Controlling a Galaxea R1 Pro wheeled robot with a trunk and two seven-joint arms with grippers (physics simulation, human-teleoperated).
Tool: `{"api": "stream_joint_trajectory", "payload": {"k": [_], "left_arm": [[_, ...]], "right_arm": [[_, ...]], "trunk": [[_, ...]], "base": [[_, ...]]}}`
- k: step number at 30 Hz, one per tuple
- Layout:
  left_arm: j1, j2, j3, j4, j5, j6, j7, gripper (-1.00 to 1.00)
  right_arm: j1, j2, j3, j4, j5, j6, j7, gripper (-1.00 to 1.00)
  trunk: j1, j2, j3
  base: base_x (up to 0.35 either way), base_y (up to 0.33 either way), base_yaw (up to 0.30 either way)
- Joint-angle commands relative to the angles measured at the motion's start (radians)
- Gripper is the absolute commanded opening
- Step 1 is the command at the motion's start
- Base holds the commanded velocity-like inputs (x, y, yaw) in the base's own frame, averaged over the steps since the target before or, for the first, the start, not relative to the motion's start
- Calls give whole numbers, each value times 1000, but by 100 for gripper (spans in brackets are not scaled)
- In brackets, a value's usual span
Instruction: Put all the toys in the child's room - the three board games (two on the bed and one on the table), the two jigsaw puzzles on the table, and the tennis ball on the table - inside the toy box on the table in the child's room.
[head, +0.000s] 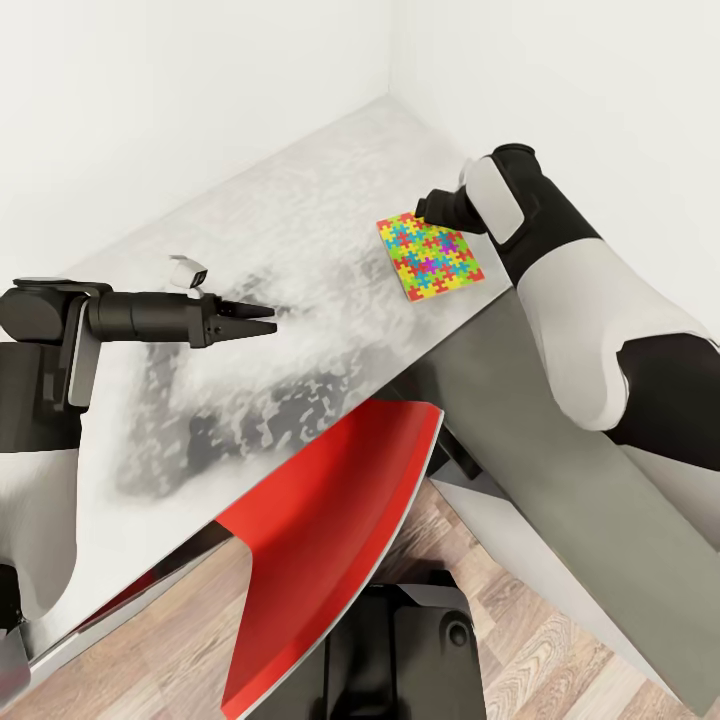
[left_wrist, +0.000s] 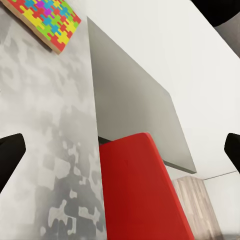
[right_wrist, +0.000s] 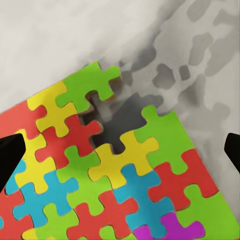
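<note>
Multicoloured jigsaw puzzle (head: 430, 256) flat, long axis toward wall

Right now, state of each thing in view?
Puzzle: flat on table, a few pieces missing at one corner, ungripped.
Right gripper: open, above puzzle.
Left gripper: open, empty, over table.
Red chair: pushed partly under table.

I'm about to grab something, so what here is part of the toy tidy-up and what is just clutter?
Part of the job:
- jigsaw puzzle, flat on the table
- right gripper, open over the puzzle
- left gripper, open, holding nothing

Not part of it:
- red chair, tucked at the table's edge
</note>
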Motion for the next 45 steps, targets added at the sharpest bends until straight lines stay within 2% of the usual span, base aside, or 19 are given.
{"api": "stream_joint_trajectory", "payload": {"k": [1,45], "left_arm": [[-1,1,-2,0,5,11,0,100],[0,-6,-11,0,3,11,5,100]], "right_arm": [[0,-1,7,0,-11,1,-9,100],[2,-1,7,0,-12,-6,-2,100]], "trunk": [[1,-2,-1],[1,-2,-1]], "base": [[0,0,0],[-30,14,3]]}}
